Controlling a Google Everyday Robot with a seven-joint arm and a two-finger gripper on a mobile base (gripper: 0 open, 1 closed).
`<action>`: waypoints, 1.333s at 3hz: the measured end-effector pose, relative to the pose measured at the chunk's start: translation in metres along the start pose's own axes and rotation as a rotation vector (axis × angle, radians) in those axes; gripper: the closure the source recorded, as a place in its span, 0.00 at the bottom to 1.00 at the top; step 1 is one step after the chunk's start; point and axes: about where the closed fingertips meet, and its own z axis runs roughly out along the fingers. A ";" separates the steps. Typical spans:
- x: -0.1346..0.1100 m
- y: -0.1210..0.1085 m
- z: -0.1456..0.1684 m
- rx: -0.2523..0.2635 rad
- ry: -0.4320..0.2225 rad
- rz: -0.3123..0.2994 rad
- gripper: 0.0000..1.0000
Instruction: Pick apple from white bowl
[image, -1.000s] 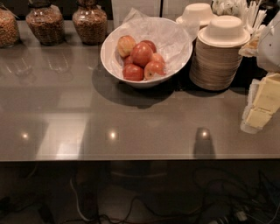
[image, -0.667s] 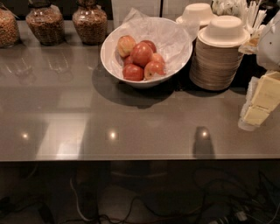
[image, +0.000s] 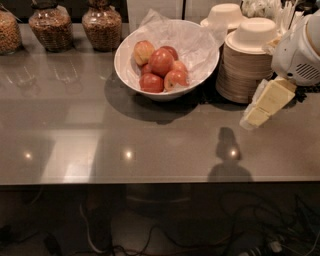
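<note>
One small shift: the gripper (image: 255, 116) edges toward the fruit.
We see it a little further left from the right edge, above the tabletop (image: 150, 140) beside the stacked beige bowls (image: 245, 70); how wide it stands we cannot tell. The apple (image: 161, 61) lies untouched in the white bowl (image: 122, 70), well apart, so the reach remains.

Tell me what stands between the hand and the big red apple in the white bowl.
The hand hangs at the right. The stack of beige bowls stands partly between it and the white bowl; the apple itself lies uncovered.
</note>
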 end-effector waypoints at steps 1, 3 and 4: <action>-0.028 -0.035 0.023 0.083 -0.102 0.023 0.00; -0.100 -0.078 0.064 0.128 -0.230 -0.021 0.00; -0.133 -0.091 0.091 0.102 -0.263 -0.040 0.00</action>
